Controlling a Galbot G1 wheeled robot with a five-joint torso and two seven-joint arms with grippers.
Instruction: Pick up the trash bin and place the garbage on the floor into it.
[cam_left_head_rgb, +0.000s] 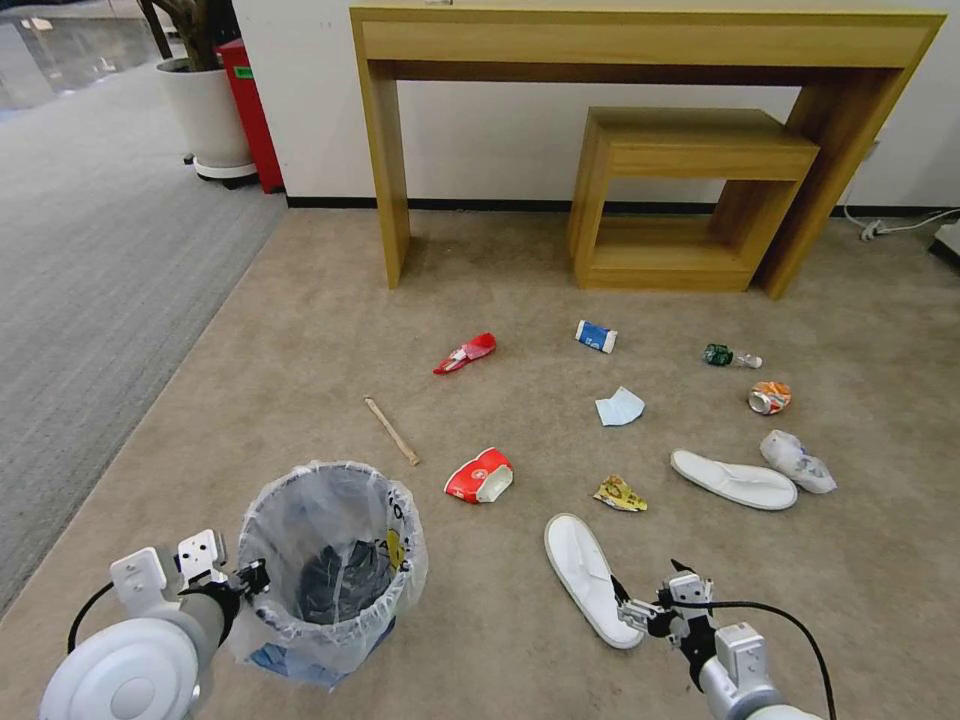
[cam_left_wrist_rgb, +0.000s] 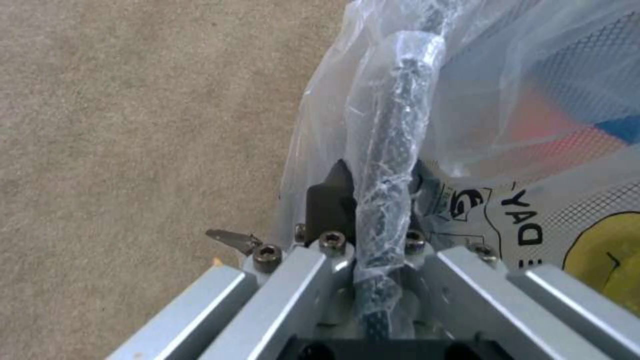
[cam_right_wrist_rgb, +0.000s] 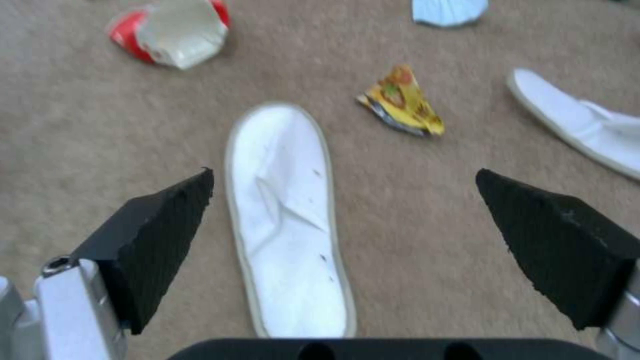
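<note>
Beige carpet, the floor (cam_left_head_rgb: 300, 330), carries everything. Head view: the trash bin (cam_left_head_rgb: 335, 560) stands at the robot's near left, its crinkled white liner spilling over the rim. Left end effector (cam_left_head_rgb: 250, 580) is at the rim on the bin's left side. Right end effector (cam_left_head_rgb: 650, 600) hovers low just beside the heel of the near slipper (cam_left_head_rgb: 590, 575). Scattered beyond: second slipper (cam_left_head_rgb: 735, 480), yellow wrapper (cam_left_head_rgb: 620, 493), crushed red cup (cam_left_head_rgb: 480, 476), a red wrapper (cam_left_head_rgb: 465, 353), stick (cam_left_head_rgb: 391, 430), blue mask (cam_left_head_rgb: 620, 407), blue-white cup (cam_left_head_rgb: 596, 336), small bottle (cam_left_head_rgb: 730, 356), orange can (cam_left_head_rgb: 769, 397), white wad (cam_left_head_rgb: 797, 462). Two wooden worktops stand against the wall behind.

Left wrist view: the left end effector's fingers (cam_left_wrist_rgb: 330, 200) are clamped on the bin's dark rim, with liner film bunched between pad and rim. The bin's base is out of frame here, so whether it is lifted or grounded is unclear.

Right wrist view: the right end effector's fingers (cam_right_wrist_rgb: 167, 220) are spread wide and empty, with the near slipper lying lengthwise between them on the carpet; wrapper and red cup sit further off.

Risks, as judged: the film under the left pads is slick, so the rim could slip or the liner pull loose under load. The slipper is flat and limp; a shallow pinch could catch only the upper fold or drag it along the pile. A one-sided rim hold may tilt the bin.
</note>
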